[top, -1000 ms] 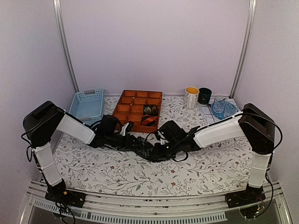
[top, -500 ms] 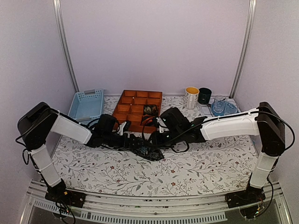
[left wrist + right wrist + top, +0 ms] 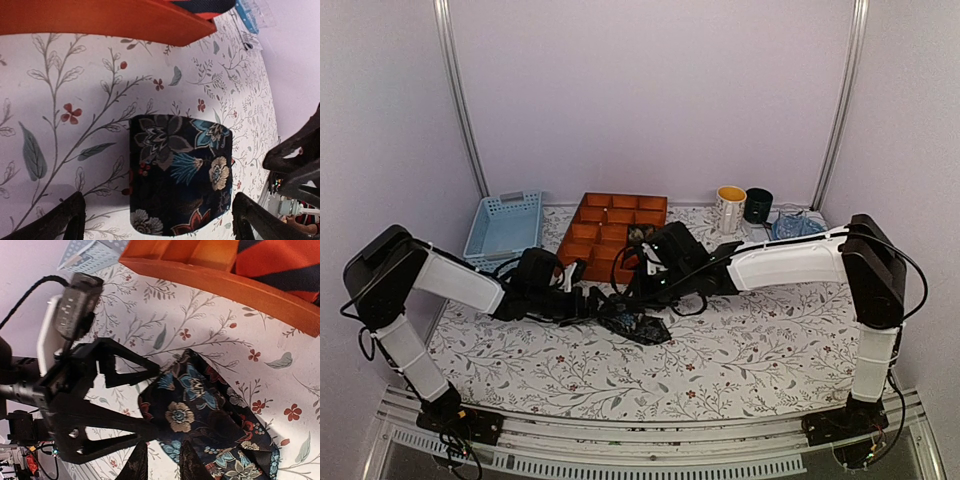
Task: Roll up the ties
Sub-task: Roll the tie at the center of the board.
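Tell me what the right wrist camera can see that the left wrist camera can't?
Only the right wrist view shows the blue basket and the left arm's fingers from outside, spread open at the edge of the flowery tie. Only the left wrist view shows a blue see-through thing far off. Both show the flowery tie, the orange tray and the leafy tablecloth.
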You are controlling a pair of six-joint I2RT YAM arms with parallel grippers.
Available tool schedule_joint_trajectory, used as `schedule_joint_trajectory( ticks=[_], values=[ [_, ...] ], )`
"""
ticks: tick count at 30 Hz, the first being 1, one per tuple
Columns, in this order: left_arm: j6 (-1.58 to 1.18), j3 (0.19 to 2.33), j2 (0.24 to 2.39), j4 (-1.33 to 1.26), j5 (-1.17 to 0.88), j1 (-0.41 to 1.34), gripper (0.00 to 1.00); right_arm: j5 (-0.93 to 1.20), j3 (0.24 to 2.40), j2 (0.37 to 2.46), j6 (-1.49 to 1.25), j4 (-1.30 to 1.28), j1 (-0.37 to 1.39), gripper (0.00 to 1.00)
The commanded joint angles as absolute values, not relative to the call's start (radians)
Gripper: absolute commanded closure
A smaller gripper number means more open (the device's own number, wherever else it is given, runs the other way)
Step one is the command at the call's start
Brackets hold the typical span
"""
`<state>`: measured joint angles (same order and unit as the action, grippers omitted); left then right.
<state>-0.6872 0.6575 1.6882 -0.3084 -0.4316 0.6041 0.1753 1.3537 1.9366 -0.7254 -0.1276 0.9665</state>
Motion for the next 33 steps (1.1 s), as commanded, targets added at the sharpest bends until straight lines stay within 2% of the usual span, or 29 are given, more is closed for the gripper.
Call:
schedule_joint_trajectory(
  ticks=[1,10,25,30,33],
  values=[
    [-0.705,0.624,1.634,-0.327,-0.4,0.569,0.0,0.192,1.362,2.035,-0.735,-0.135,0.955,0.79],
    [-0.708,0.654,1.658,-0.346,-0.435,0.548,0.01,0.215,1.333,2.1,-0.747,-0.122,0.95,0.81],
    [-0.732,0.76,1.831,-0.414,-0.642,0.553,0.06,0.225,1.212,2.088,-0.764,-0.064,0.937,0.82],
    [-0.759,0.77,1.876,-0.452,-0.685,0.555,0.13,0.227,1.203,2.087,-0.759,-0.058,0.935,0.83],
    [-0.768,0.774,1.89,-0.463,-0.702,0.556,0.2,0.229,1.196,2.088,-0.759,-0.051,0.936,0.83]
  ],
)
